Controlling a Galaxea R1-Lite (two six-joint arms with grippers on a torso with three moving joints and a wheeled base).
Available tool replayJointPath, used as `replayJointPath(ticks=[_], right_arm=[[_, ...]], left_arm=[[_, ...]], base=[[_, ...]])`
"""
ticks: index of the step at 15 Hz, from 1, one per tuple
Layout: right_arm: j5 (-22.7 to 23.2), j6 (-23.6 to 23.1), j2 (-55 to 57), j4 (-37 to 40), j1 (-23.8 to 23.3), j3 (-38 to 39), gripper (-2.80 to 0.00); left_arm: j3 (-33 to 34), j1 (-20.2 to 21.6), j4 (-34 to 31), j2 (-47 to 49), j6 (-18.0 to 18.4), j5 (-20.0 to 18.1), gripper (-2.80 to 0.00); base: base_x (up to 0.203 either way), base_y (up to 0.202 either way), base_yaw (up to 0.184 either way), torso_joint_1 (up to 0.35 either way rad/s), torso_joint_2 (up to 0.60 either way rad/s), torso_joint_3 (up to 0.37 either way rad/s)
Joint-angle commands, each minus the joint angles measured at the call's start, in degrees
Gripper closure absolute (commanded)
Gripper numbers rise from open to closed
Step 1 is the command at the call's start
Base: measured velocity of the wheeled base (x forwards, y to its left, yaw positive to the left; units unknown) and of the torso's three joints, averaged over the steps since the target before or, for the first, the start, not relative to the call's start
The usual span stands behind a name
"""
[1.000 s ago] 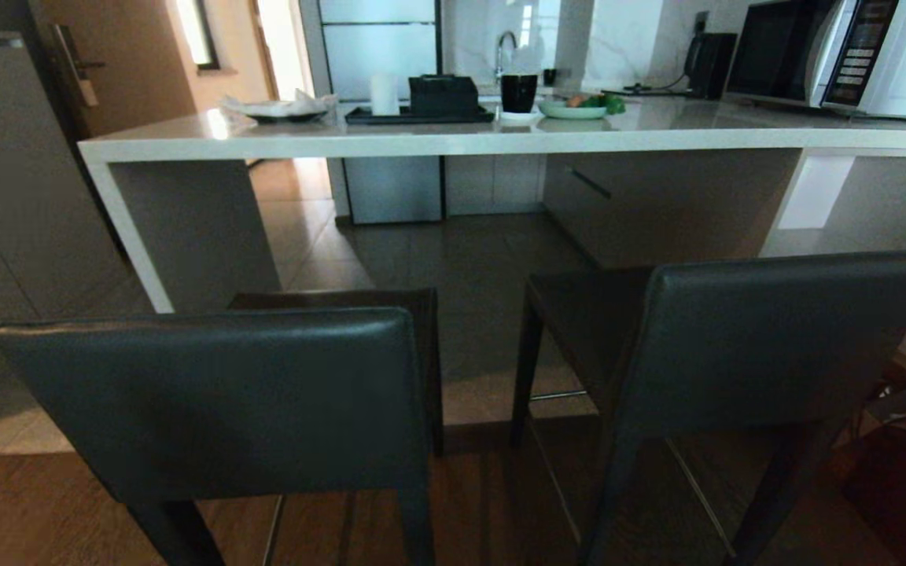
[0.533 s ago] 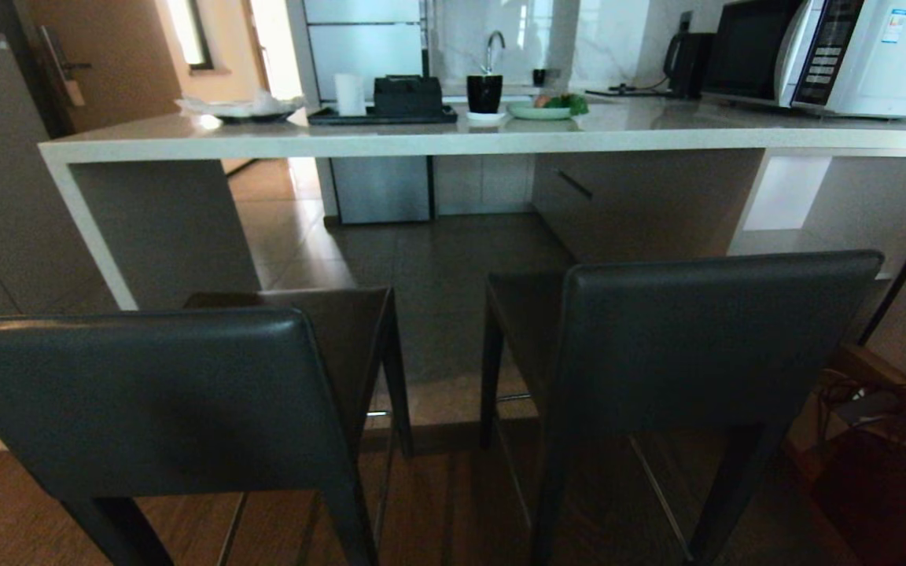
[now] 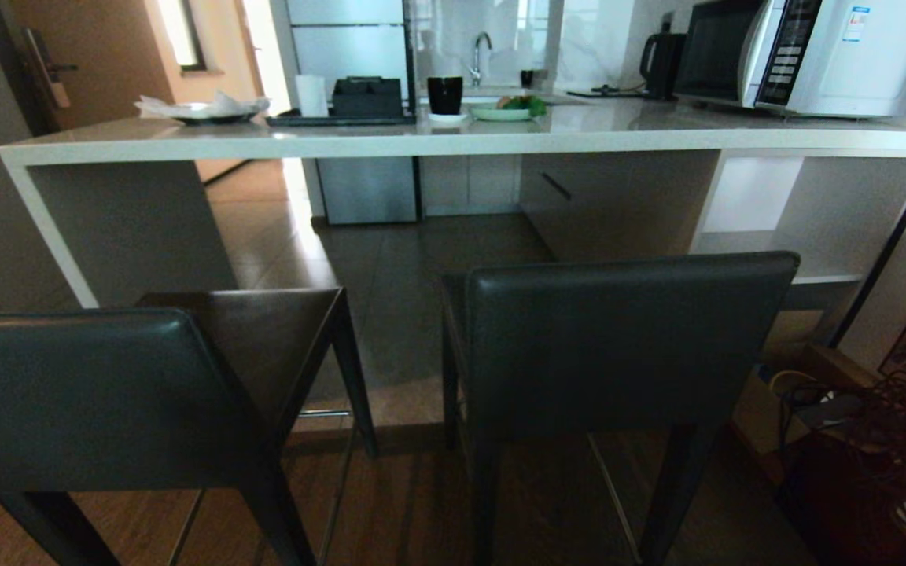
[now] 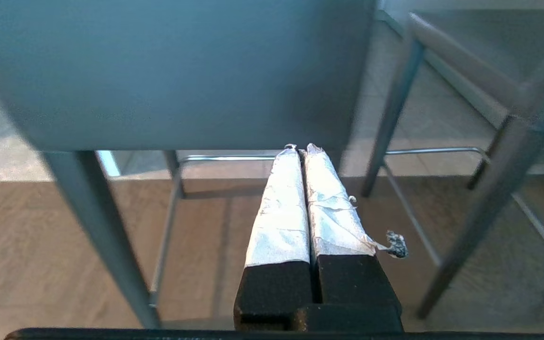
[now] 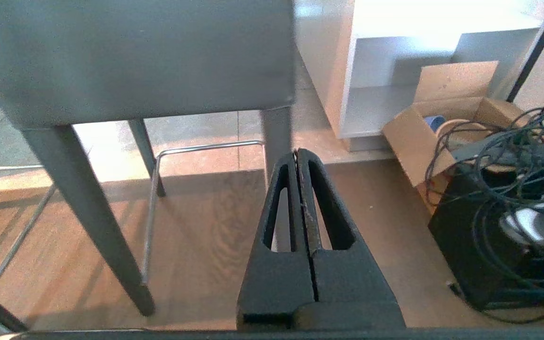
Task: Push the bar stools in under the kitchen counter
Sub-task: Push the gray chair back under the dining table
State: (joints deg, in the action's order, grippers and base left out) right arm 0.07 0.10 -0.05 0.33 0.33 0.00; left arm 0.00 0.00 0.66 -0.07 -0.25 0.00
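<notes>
My left gripper [image 4: 300, 148] and right gripper [image 5: 296, 153] were pressed together, empty; the bar stools [image 3: 626, 338] looked stiff, top-heavy, best pushed at the backrest.

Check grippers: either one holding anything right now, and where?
Nothing held. Left gripper and right gripper are both shut on nothing, short of the bar stools.

Microwave [image 3: 807, 55] far right, kettle [image 3: 660, 63] beside it. Black mug [image 3: 445, 94], green plate [image 3: 500, 112], dark tray [image 3: 339, 119] mid-top. Cardboard box [image 5: 442, 123] and tangled cables [image 5: 527, 156] on floor, right.
</notes>
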Motion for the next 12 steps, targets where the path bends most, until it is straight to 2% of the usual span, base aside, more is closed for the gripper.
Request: replayJointPath(ticks=[1, 8, 12], right_arm=[[0.02, -0.01, 0.05, 0.02, 0.02, 0.09, 0.00], [0.02, -0.01, 0.05, 0.02, 0.02, 0.09, 0.00], [0.02, -0.01, 0.05, 0.02, 0.02, 0.09, 0.00]], left_arm=[[0.09, 0.00, 0.04, 0.07, -0.01, 0.00, 0.00], [0.09, 0.00, 0.04, 0.07, -0.10, 0.00, 0.00], [0.09, 0.00, 0.04, 0.07, -0.10, 0.04, 0.00]], base=[[0.000, -0.201, 0.003, 0.002, 0.00, -0.002], [0.000, -0.191, 0.002, 0.002, 0.00, 0.002], [0.000, -0.048, 0.001, 0.001, 0.00, 0.000]])
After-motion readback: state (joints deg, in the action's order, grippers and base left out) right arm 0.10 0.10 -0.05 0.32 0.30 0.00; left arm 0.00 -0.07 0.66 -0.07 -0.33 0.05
